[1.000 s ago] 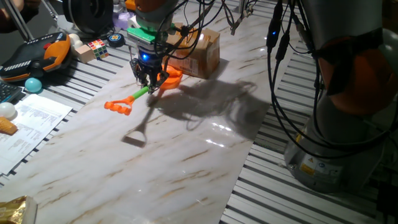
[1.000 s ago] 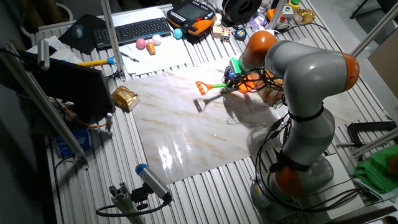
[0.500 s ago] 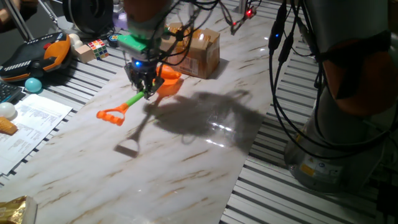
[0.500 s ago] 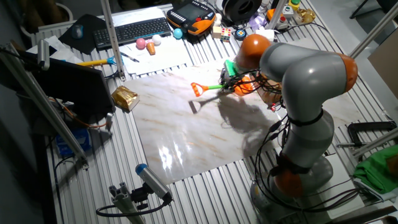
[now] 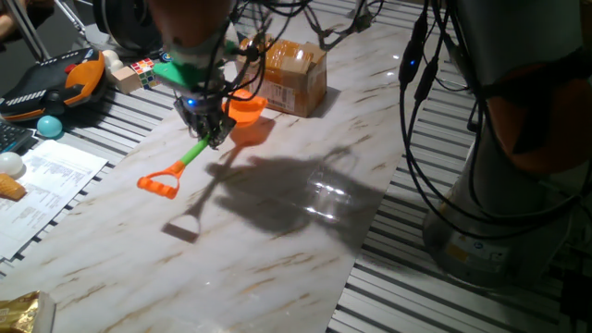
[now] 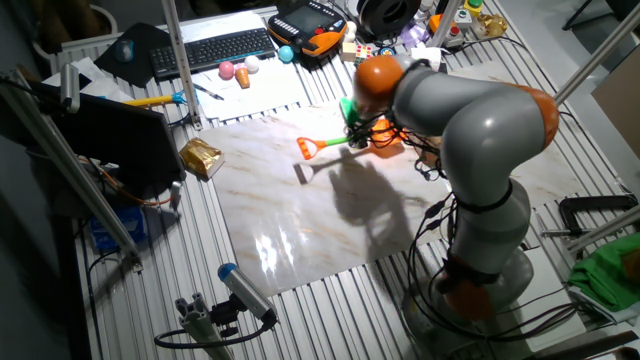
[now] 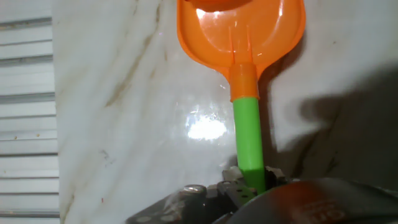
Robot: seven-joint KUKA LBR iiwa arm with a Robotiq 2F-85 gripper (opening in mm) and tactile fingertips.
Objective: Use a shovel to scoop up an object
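The gripper (image 5: 212, 132) pinches the shovel (image 5: 199, 148) mid-shaft, lifted off the marble, D-loop sloping up, I'd guess to keep the blade level; blade near the far edge beside the cardboard box (image 5: 292, 76); the object (image 7: 233, 4) seems to sit at the blade's top, barely visible.

Grey-and-orange jointed robot arm (image 6: 470, 120), bent over from its base and reaching across the marble tabletop. Black two-finger gripper (image 5: 208, 134) pointing downward, jaws clamped on the green shaft of the long plastic toy shovel (image 5: 199, 148), held aloft.
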